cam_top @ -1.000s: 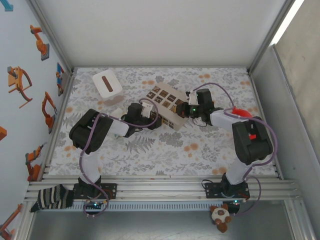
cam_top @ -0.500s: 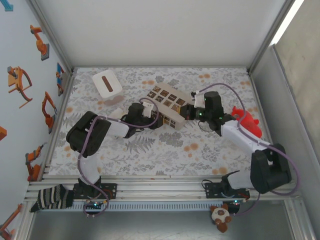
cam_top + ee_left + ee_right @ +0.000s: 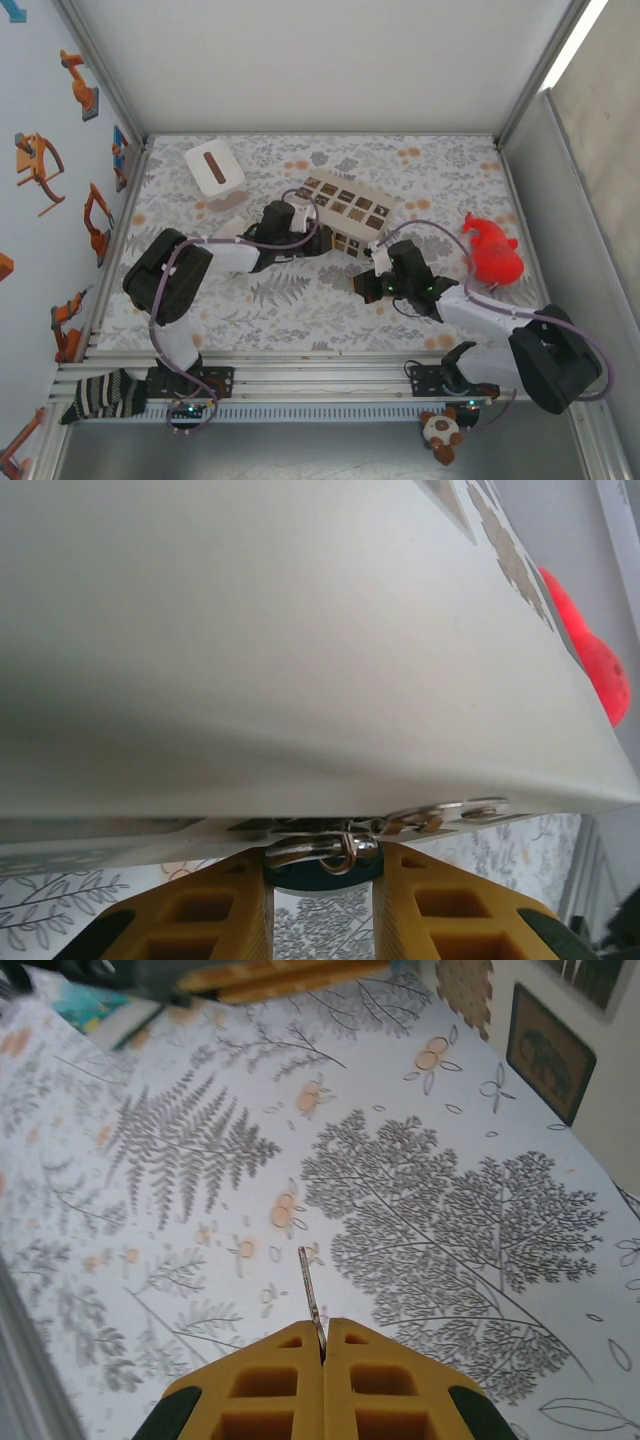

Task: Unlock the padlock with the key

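We see the left gripper (image 3: pixel 312 230) pressed against the near-left end of a cream box with dark picture tiles (image 3: pixel 350 205); from its wrist camera the box's pale wall looms overhead, with a metal hasp (image 3: pixel 440 815) along its lower edge. Under that hasp hangs the padlock (image 3: pixel 300 858), a dark body with a steel loop; the yellow fingers (image 3: pixel 200 915) stand partly apart, one on each side of it, and appear to be still closing on it, though the view is close and blurred.

The right gripper (image 3: pixel 322 1338) hovers low over the leaf-printed worktop (image 3: pixel 300 290), in front of the box and apart from it; its fingers are pressed together on the key (image 3: pixel 309 1285), whose thin blade juts from the tips, seen edge-on. The key is well apart from the padlock.

A red toy (image 3: pixel 492 252) lies to the right; a white box with a slot (image 3: pixel 213 168) sits at far left.
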Action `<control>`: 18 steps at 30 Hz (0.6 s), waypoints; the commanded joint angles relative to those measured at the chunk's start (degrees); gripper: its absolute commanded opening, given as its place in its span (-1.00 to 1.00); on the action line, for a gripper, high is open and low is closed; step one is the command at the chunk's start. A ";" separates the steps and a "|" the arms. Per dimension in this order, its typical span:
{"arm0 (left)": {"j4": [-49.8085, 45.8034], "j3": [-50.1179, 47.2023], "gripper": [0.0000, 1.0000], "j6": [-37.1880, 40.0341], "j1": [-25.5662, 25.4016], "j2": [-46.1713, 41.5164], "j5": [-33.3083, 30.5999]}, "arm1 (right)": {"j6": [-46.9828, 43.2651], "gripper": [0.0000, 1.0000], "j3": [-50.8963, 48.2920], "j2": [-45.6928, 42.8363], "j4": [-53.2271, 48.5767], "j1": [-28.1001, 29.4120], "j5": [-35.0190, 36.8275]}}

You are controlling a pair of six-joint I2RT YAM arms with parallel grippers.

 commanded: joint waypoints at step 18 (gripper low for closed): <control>-9.90 6.89 -0.50 -8.61 -0.66 -4.78 4.32 | -14.04 -1.00 0.73 12.65 21.72 2.03 12.62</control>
